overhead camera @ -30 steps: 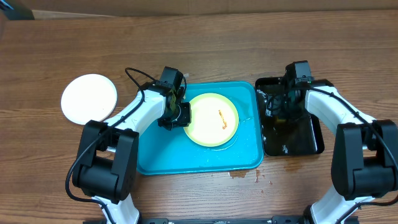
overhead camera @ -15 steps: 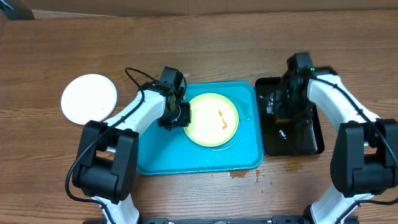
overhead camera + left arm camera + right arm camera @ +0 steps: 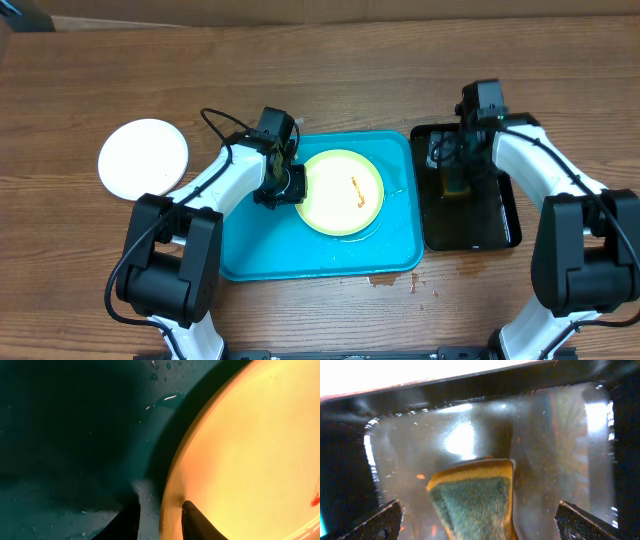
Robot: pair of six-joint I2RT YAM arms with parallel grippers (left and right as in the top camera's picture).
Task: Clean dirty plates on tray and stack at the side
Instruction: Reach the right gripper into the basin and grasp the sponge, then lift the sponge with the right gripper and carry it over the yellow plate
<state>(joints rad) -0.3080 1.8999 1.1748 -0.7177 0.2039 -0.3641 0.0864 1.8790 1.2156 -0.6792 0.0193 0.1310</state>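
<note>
A pale yellow-green plate point(image 3: 335, 212) with an orange smear lies in the turquoise tray point(image 3: 260, 250). My left gripper point(image 3: 285, 186) sits at the plate's left edge. In the left wrist view its narrow jaws straddle the rim of the plate point(image 3: 250, 450), one finger point(image 3: 131, 522) outside on the wet tray point(image 3: 60, 435), the other on the plate's inner slope. My right gripper point(image 3: 452, 165) hangs over the black tray point(image 3: 505, 240), jaws wide open. A yellow-and-green sponge point(image 3: 475, 502) lies loose on the tray floor between its fingertips point(image 3: 387, 517), touching neither.
A white plate point(image 3: 143, 158) with no visible marks rests on the wooden table left of the turquoise tray. Small wet spots point(image 3: 385, 280) lie on the table at the tray's front edge. Water droplets dot both trays.
My right gripper has opened wide and shifted slightly toward the back of the black tray, leaving the sponge lying free. The left arm and the plate have not moved.
</note>
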